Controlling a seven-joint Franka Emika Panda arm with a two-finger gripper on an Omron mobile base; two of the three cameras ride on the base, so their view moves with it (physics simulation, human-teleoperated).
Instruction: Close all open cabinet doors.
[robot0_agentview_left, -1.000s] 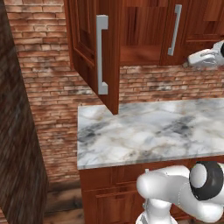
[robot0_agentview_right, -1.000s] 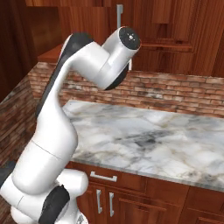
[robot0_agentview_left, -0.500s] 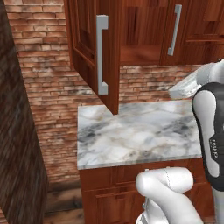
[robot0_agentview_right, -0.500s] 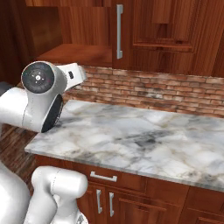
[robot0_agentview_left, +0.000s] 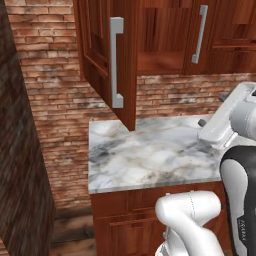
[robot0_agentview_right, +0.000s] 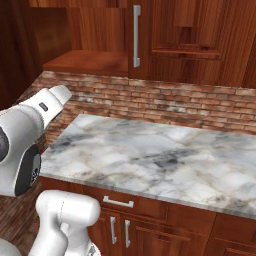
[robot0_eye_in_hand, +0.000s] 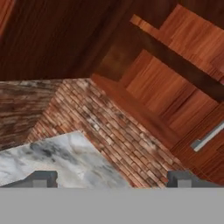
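Note:
One tall reddish-brown cabinet door stands open at the left, swung out over the counter, its grey bar handle facing me. The neighbouring cabinet door is shut, with its own bar handle; it shows again as the shut door. Between them the cabinet's inside is exposed, with its bottom shelf. My gripper is open, with nothing between its fingertips. It hangs over the marble counter and looks up at the open cabinet and the open door.
A marble counter runs under the cabinets, backed by a brick wall. A brick side wall closes the left. Base drawers and small doors sit below. My white arm crosses the right of the left base view.
My arm has drawn back and to the left, the gripper somewhat lower but still high. The gripper stays open. The cabinet doors have not moved.

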